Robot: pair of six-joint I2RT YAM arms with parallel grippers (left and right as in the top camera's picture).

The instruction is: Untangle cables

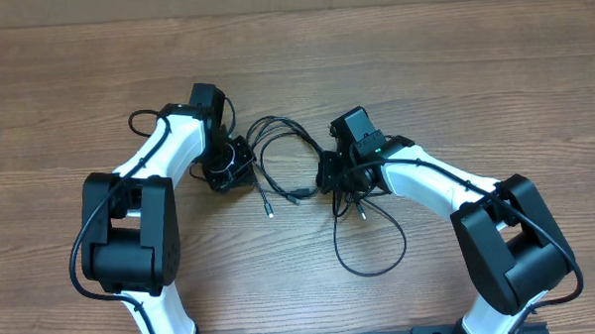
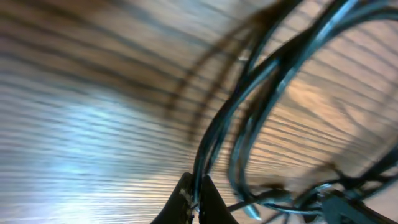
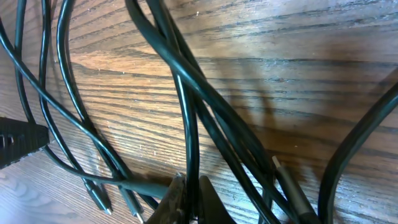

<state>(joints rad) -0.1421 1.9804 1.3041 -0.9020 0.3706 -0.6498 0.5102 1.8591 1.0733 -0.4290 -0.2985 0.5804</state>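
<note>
Several thin black cables (image 1: 282, 153) lie tangled in loops between my two grippers on the wooden table, with plug ends near the middle (image 1: 269, 210). One loop (image 1: 370, 249) trails toward the front right. My left gripper (image 1: 240, 161) is shut on a cable strand at the tangle's left side; the left wrist view shows the strand (image 2: 214, 140) pinched between the fingertips (image 2: 198, 193). My right gripper (image 1: 334, 176) is shut on another strand at the tangle's right side; the right wrist view shows that strand (image 3: 189, 118) held between the fingertips (image 3: 189, 190).
The wooden table (image 1: 453, 72) spreads all around. Both white arms reach in from the front corners. A thicker black arm cable (image 1: 77, 254) hangs by the left arm base. Loose plug ends (image 3: 102, 199) lie left of the right gripper's fingers.
</note>
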